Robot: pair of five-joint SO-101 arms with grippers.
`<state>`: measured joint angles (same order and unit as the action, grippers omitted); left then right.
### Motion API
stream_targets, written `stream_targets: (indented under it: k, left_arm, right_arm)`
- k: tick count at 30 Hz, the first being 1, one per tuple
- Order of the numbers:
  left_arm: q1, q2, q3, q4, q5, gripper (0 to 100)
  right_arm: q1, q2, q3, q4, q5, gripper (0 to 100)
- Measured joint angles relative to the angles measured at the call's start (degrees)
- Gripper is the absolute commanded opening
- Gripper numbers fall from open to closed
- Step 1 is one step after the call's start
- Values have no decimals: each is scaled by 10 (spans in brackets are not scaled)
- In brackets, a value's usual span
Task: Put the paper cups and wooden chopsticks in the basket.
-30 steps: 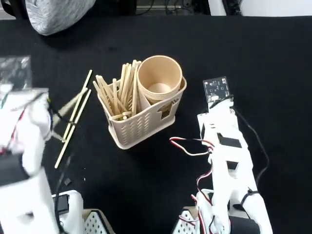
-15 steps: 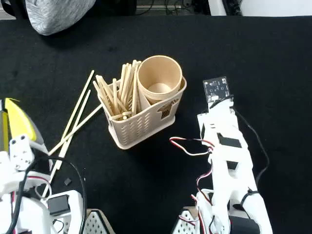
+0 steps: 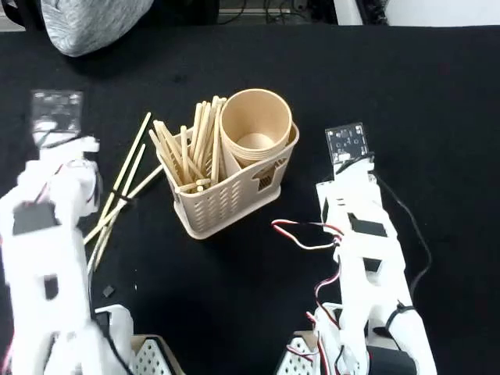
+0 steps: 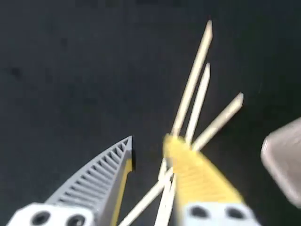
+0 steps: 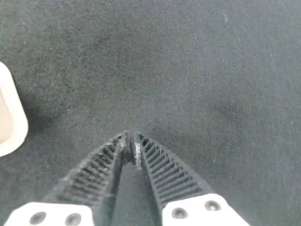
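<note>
A cream perforated plastic basket (image 3: 223, 199) stands near the middle of the black cloth-covered table (image 3: 437, 94). On the side of it nearer the right arm sits a nested stack of tan paper cups (image 3: 256, 125), mouths up. The other side holds a bundle of pale wooden chopsticks (image 3: 191, 152) standing on end and leaning, their tips above the rim.

3 loose wooden chopsticks (image 3: 129, 176) lie flat on the cloth just beside the basket, on the left arm's side. They are fanned out and cross one another, and the end of 1 comes close to the basket wall.

The white left arm (image 3: 47, 234) stretches over the near ends of those 3 sticks. In its wrist view the left gripper (image 4: 149, 145) hangs over them with its jaws apart. The yellow finger (image 4: 197, 174) overlaps the sticks where they cross, though whether it touches them cannot be told. The grey ribbed finger (image 4: 110, 169) sits to one side over bare cloth.

The white right arm (image 3: 363, 242) lies on the basket's other side, apart from it. The right gripper (image 5: 130, 141) has its 2 black ribbed fingers pressed together at the tips, over bare cloth, with the basket's cream rim (image 5: 11, 117) nearby.

A grey fabric bundle (image 3: 90, 23) rests at the table's far edge.
</note>
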<state>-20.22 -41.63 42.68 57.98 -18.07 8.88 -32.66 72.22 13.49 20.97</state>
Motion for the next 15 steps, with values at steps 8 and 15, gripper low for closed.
stream_targets:
  k: [8,15]
  left_arm:
    - [68,275,-47,-11,-68,298]
    - [80,447,-133,-60,-60,110]
  right_arm:
    - [0,0,0,0,0,15]
    - [0,0,0,0,0,15]
